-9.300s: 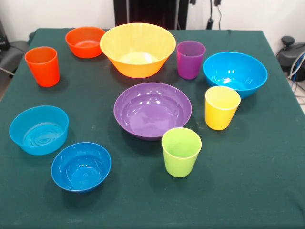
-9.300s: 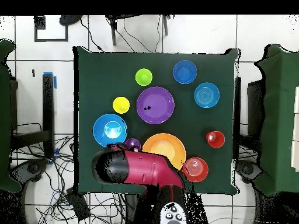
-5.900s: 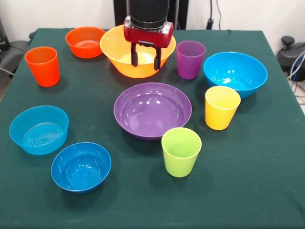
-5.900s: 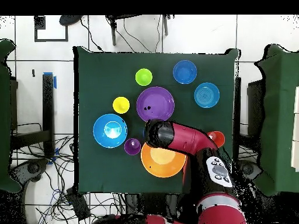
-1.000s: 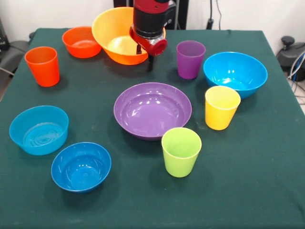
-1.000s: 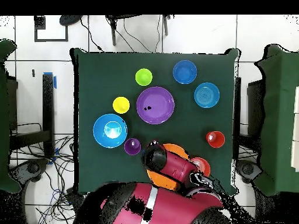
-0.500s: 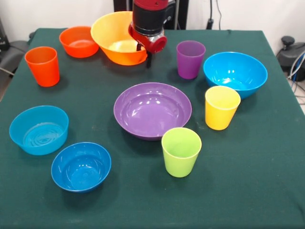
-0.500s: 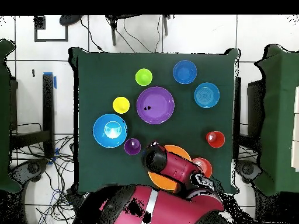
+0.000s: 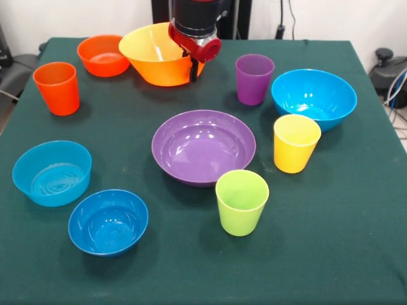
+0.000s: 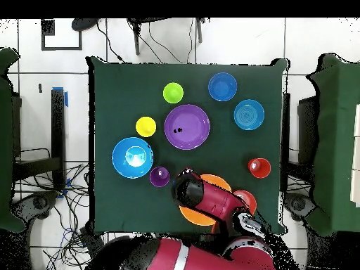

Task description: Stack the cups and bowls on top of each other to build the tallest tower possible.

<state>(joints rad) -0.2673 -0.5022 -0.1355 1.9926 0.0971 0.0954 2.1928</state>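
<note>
Nearest us on the tabletop [image 9: 331,254]: dark blue small bowl [image 9: 108,221] and lime green cup [image 9: 241,201], both upright, mouths up, apart from everything else. Just behind: straight-sided light blue bowl [image 9: 51,172] at left, purple bowl [image 9: 203,147] in the middle, yellow cup [image 9: 296,143] at right, close to the big blue bowl [image 9: 314,97] but we can't tell if they touch. Orange cup [image 9: 56,88] sits alone at the left edge; purple cup [image 9: 254,79] stands between the blue bowl and the hand.

Everything is single, nothing nested or stacked, so we judge the tower not started.

Far end: the hand [image 9: 193,63] is clamped on the right-side rim of the orange-yellow bowl [image 9: 156,54], one finger showing outside the wall, the other presumably inside. The bowl is tilted, its gripped side higher. We read that as a rim pinch: the bowl is too wide to span, so the wall is the only grip. The small orange bowl [image 9: 102,54] sits right against the orange-yellow bowl's left side; contact looks likely, not certain.

The overhead view agrees: the arm [image 10: 211,200] covers most of the orange-yellow bowl [image 10: 188,214] near the base-side tabletop edge, orange bowl [image 10: 247,199] tight beside it.

Likely intent: widest piece as tower base. Risk: slipping from a one-sided pinch, or shoving the orange bowl.
</note>
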